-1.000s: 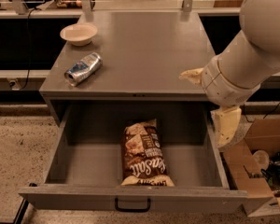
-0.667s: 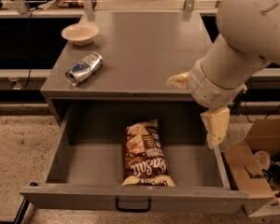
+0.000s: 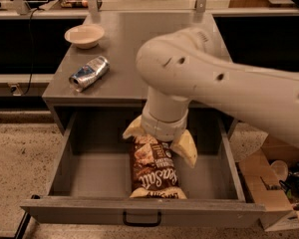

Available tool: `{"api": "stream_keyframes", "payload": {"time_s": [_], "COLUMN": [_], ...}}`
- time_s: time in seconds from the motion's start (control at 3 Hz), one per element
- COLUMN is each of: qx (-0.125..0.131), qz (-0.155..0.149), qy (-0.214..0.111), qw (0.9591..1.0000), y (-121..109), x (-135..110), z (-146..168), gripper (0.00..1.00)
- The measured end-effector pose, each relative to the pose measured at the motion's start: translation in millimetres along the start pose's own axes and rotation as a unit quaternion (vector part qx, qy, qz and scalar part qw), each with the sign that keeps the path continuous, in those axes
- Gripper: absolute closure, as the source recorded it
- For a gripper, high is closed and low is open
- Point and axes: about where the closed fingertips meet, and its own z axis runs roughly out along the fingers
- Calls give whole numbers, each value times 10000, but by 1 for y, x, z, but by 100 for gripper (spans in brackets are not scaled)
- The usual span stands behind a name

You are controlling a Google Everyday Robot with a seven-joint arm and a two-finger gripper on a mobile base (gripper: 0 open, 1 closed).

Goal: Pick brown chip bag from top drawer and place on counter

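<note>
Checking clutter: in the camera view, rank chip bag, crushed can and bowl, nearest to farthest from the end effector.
Open end effector hangs over top drawer.
1. brown chip bag, beneath it
2. crushed can, counter front-left
3. bowl, counter back-left

Dim, warm light from overhead. The counter [image 3: 139,59] shows a soft sheen toward its back and the can [image 3: 88,73] glints. Shadow fills the drawer's [image 3: 89,168] rear, where the gripper [image 3: 159,139] hangs, fingers spread, over the bag [image 3: 154,171].

End effector [image 3: 159,146] straddles brown chip bag [image 3: 157,176] in drawer [image 3: 89,176].
</note>
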Motion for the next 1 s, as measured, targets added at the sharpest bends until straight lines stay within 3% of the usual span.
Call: {"api": "stream_keyframes", "payload": {"time_s": [0.33, 0.67, 1.0], "qx": [-38, -37, -282], "qz": [-464, -462, -1131], "qy": [-6, -6, 29], "qw": [9989, 9989, 9932], "y": [0, 0, -3], "x": [-3, -3, 1], "z": [3, 3, 16], "gripper": [0, 0, 0]}}
